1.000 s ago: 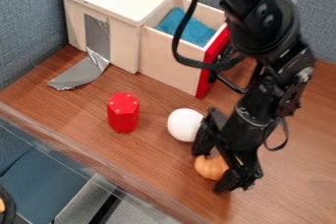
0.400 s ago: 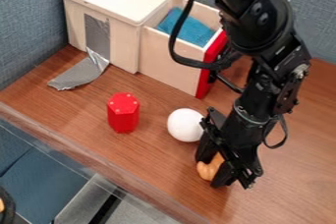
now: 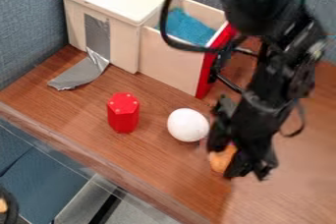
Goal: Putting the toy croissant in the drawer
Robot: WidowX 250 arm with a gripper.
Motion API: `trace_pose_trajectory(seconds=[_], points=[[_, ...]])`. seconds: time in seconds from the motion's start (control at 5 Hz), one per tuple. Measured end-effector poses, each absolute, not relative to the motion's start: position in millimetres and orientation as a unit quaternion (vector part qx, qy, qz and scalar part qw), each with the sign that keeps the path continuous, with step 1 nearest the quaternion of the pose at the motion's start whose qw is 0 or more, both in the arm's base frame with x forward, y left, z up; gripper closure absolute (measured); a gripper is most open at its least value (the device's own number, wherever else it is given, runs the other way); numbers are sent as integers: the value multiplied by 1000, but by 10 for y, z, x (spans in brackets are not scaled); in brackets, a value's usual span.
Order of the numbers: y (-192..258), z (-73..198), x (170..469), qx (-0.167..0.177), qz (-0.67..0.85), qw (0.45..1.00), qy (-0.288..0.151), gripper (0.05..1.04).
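Holding the toy croissant [image 3: 221, 161] between its 2 fingers, the black gripper [image 3: 227, 164] is low over the worktop [image 3: 154, 169], near the front edge; whether the croissant touches the surface, I cannot tell. Just beside the gripper: 1 white egg [image 3: 187, 125]. Farther left: 1 red hexagonal block [image 3: 123, 113], upright. Toward the back left corner: 1 wooden cabinet [image 3: 121, 39], its red-fronted drawer [image 3: 172, 61] standing open with 1 blue cloth [image 3: 187, 26] inside. Silver tape [image 3: 82, 73] runs down the cabinet onto the worktop.
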State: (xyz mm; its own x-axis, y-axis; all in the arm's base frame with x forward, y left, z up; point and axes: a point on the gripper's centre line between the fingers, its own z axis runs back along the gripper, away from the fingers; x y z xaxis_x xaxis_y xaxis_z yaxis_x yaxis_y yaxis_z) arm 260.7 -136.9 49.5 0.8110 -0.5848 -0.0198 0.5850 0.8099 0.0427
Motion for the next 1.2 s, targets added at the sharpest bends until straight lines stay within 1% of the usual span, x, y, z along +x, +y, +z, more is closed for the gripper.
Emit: trace_pose_trajectory(seconds=[0.2,0.4,0.6,0.8,1.0,1.2], points=[[-1502,708,2560,13,-327,945,-28,503],[-1511,942,2540,3,-327,944,-53,503],[-1381,1118,2678,-13,-299,952,-62,503],[-1149,1273,2904,-27,-264,961,-73,503],[-978,1247,3147,-46,-235,970,-51,503],[-789,1264,3406,-69,-202,976,-40,503]])
